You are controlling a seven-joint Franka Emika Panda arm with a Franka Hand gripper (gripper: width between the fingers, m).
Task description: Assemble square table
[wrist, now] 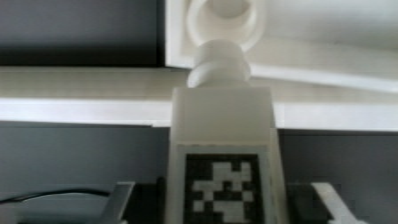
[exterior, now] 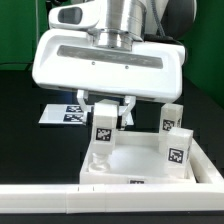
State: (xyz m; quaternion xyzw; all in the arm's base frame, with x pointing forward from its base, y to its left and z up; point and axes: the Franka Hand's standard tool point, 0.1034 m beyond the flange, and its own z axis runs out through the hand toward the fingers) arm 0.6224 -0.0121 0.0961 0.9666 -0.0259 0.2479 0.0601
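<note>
My gripper is shut on a white leg with a black-white tag and holds it roughly upright over the left part of the white square tabletop. In the wrist view the leg runs out from between my fingers, and its narrow end meets a round corner socket. I cannot tell whether the end is seated in the socket. Two other tagged legs stand at the tabletop's right side.
The marker board lies flat on the black table behind the tabletop, at the exterior view's left. A long white border bar runs along the front. The arm's wide white wrist housing hangs above the work.
</note>
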